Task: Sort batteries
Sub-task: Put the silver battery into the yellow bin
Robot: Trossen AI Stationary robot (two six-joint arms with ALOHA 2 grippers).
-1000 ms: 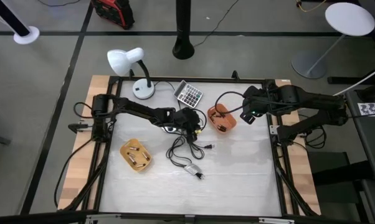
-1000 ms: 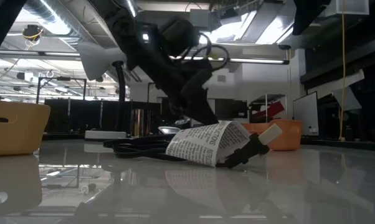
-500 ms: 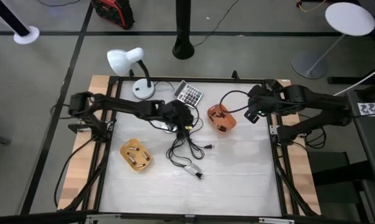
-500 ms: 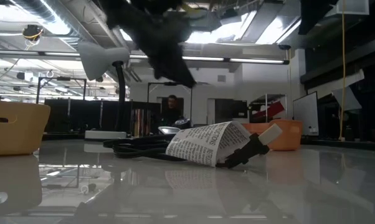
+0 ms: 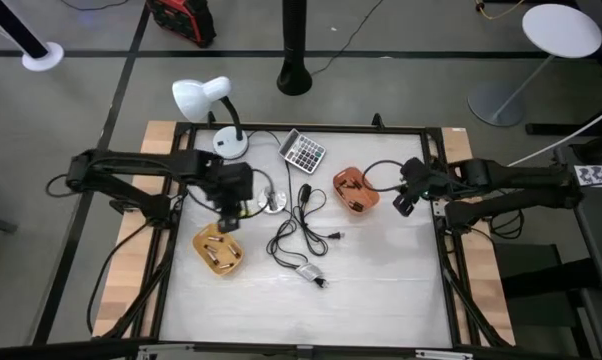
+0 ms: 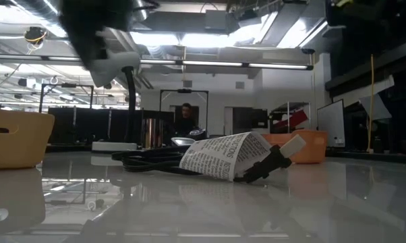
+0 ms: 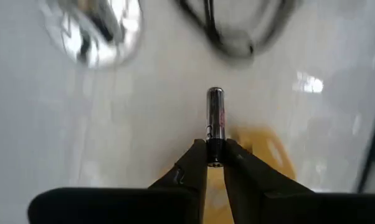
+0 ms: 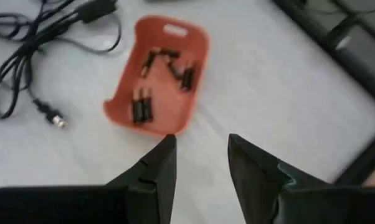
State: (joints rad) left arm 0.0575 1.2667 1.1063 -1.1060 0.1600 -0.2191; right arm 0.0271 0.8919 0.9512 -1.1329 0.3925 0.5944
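In the left wrist view my left gripper (image 7: pixel 215 163) is shut on one silvery battery (image 7: pixel 215 115). In the high view it (image 5: pixel 230 212) hangs just past the far edge of the yellow tray (image 5: pixel 219 250), which holds several batteries. My right gripper (image 8: pixel 199 155) is open and empty. It hovers at the right side of the orange tray (image 8: pixel 159 74), where several dark batteries (image 8: pixel 142 109) lie. In the high view the right gripper (image 5: pixel 405 198) is right of the orange tray (image 5: pixel 354 190). My left gripper pinches the battery by its near end (image 7: pixel 214 152) between the two fingertips (image 7: pixel 195 163). The battery sticks out past the tips in line with the fingers. It is lifted clear above the table, with the yellow tray's rim (image 7: pixel 270 155) beneath it.
A tangle of black cables (image 5: pixel 301 225) with a grey adapter (image 5: pixel 307 271) lies mid-table. A shiny round disc (image 5: pixel 273 203) sits right of the left gripper. A calculator (image 5: pixel 303 151) and a white lamp (image 5: pixel 203 97) stand at the far edge.
My left gripper has risen in the low view and travelled from the cable tangle toward the table's left, ending beside the yellow tray. My right gripper has drawn back slightly toward the near edge.
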